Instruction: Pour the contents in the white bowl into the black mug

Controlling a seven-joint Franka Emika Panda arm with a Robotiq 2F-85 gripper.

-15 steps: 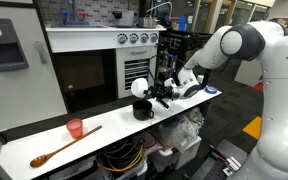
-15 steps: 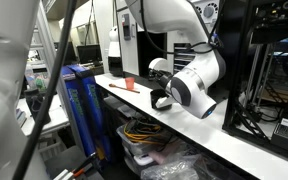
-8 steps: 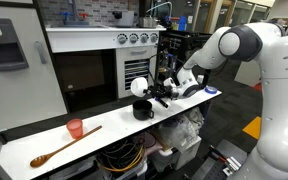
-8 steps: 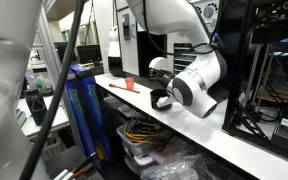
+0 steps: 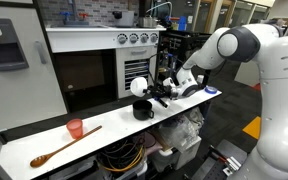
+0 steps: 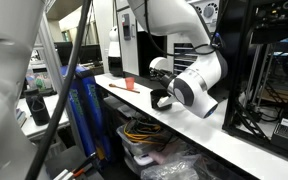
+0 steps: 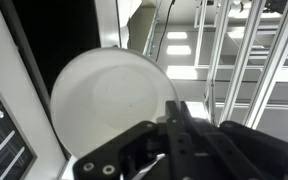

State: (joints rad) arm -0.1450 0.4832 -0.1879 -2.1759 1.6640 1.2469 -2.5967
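The pincer [image 5: 151, 94] pinches the white bowl [image 5: 138, 86] tipped on edge above the black mug [image 5: 143, 111].

Items counted, worktop scene.
One white bowl [image 5: 139, 86]; one black mug [image 5: 143, 110] at its 6 o'clock; one pink-red cup [image 5: 75, 128]; one wooden spoon [image 5: 64, 146] at the cup's 7 o'clock; one counter [image 5: 114, 133]; one robot arm [image 5: 234, 45]; one gripper [image 5: 164, 95].
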